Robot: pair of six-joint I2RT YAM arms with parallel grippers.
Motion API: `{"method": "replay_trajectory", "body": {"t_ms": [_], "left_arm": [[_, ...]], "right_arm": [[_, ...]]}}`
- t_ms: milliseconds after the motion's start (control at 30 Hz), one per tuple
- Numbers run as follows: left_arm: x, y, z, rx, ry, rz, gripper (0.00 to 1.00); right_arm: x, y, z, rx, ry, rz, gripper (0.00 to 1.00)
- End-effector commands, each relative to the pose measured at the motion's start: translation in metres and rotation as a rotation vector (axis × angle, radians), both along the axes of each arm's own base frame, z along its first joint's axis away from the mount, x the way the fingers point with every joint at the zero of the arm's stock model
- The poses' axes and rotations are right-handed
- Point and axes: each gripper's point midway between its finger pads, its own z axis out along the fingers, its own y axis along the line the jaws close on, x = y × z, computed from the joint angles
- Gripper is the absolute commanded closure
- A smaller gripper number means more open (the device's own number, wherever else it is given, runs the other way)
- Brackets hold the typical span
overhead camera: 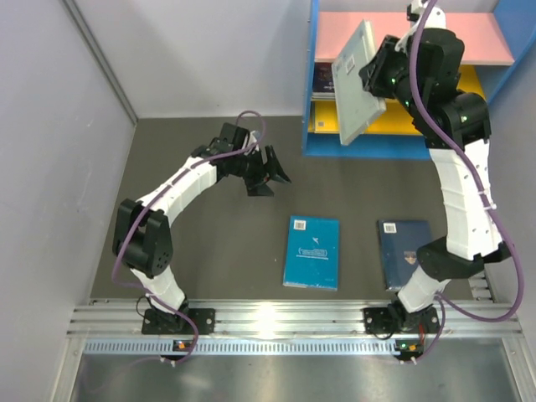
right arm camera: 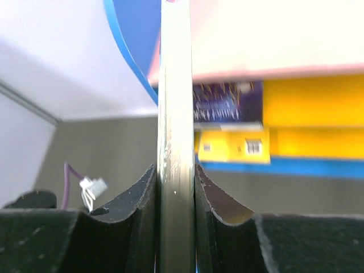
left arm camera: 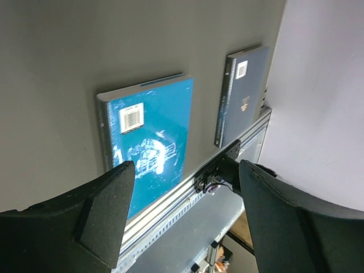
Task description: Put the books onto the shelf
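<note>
Top external view has the right gripper (overhead camera: 378, 77) clamped on a grey-green book (overhead camera: 356, 79), held tilted with its long edge near upright, just in front of the shelf (overhead camera: 490, 42). Right wrist sees that book edge-on, its far end reaching up across the pink board (right arm camera: 256, 45). Meanwhile the left gripper (overhead camera: 266, 172) hangs open over the worktop (overhead camera: 209, 260); teal book (overhead camera: 311, 251) lies flat nearest it, navy book (overhead camera: 400, 251) further right, both well short of the shelf

Lab test cell, white partitions (overhead camera: 50, 126), aluminium rail (overhead camera: 276, 318)

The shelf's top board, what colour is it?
The top board is pink, clearest in the top external view.
</note>
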Motion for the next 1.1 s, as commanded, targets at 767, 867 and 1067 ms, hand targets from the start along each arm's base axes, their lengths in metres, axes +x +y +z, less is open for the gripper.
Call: {"method": "replay_trajectory", "body": {"t_ms": [767,867,1067], "left_arm": [[0.025,-0.034,0.070,-0.072,-0.190,-0.013,0.22],[0.032,-0.040,0.064,-0.080,-0.170,-0.018,0.22],[0.048,-0.054,0.055,-0.110,-0.131,-0.029,0.22]], "right_arm": [[0.224,-0.084,0.028,0.897,-0.289,0.141,1.00],[0.225,-0.073,0.011,0.889,-0.228,0.186,1.00],[0.213,-0.047,-0.007,0.875,-0.117,0.328,1.00]]}}
